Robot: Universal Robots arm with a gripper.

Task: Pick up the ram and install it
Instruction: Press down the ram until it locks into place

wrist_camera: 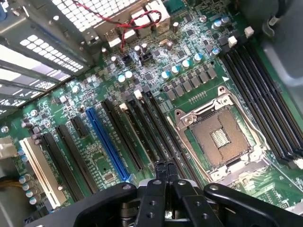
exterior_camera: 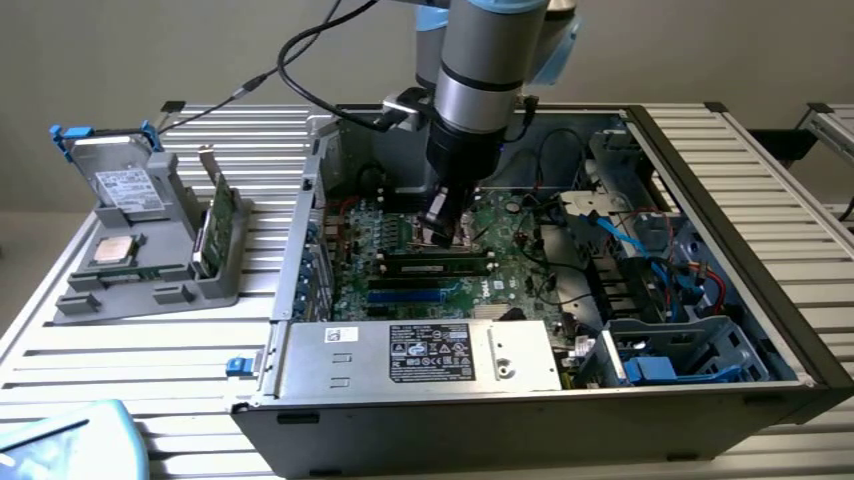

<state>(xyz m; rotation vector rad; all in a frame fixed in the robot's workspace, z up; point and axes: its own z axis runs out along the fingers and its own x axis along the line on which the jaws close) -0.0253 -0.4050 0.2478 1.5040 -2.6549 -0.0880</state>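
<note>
The ram [exterior_camera: 434, 266] is a long dark stick with a pale label, sitting in a slot across the motherboard [exterior_camera: 514, 235] inside the open PC case. My gripper [exterior_camera: 437, 236] hangs straight down into the case, just above and slightly behind the stick. In the wrist view my black fingers [wrist_camera: 160, 171] are pressed together, shut with nothing between them. They hover over the row of long black slots, where the ram [wrist_camera: 142, 135] stands in one slot between white clips.
An open processor socket [wrist_camera: 220, 137] lies beside the slots, and a blue slot [wrist_camera: 106, 142] on the other side. The power supply [exterior_camera: 420, 355] lines the case front, with cables [exterior_camera: 654, 250] on the exterior view's right. A grey holder [exterior_camera: 174, 290] outside carries a drive, a chip and a green card [exterior_camera: 220, 225].
</note>
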